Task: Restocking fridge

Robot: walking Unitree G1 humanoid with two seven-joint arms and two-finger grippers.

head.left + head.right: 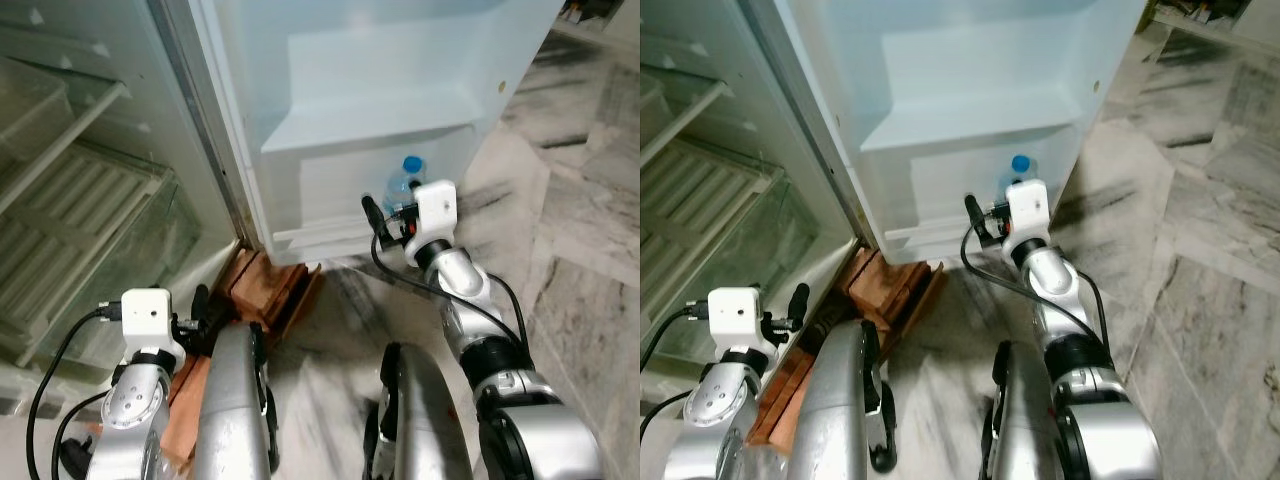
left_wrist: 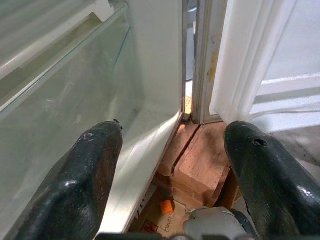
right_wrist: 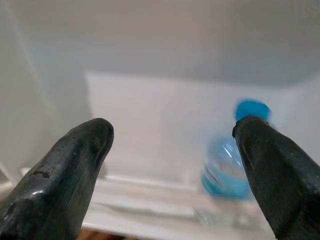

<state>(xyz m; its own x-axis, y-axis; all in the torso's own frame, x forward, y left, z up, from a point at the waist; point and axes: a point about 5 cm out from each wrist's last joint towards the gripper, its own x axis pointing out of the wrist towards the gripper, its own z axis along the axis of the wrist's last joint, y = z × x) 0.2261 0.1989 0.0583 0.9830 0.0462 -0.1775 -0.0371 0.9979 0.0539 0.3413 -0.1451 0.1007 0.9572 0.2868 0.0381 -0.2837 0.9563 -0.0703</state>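
Your right gripper (image 3: 172, 165) hovers spread wide before the white fridge door's lowest shelf (image 1: 330, 235), holding nothing. Your left gripper (image 2: 172, 160), also spread, points at reddish wooden blocks (image 1: 270, 290). Beyond, the clear blue-capped water bottle (image 3: 227, 165) stands in that shelf.

The clear plastic water bottle with a blue cap (image 1: 405, 187) looked glossy against the smooth white plastic fridge door (image 1: 380, 90). The veined marble floor (image 1: 580, 240) shone; reddish blocks (image 1: 270, 290) seemed rough brick, perhaps wood.
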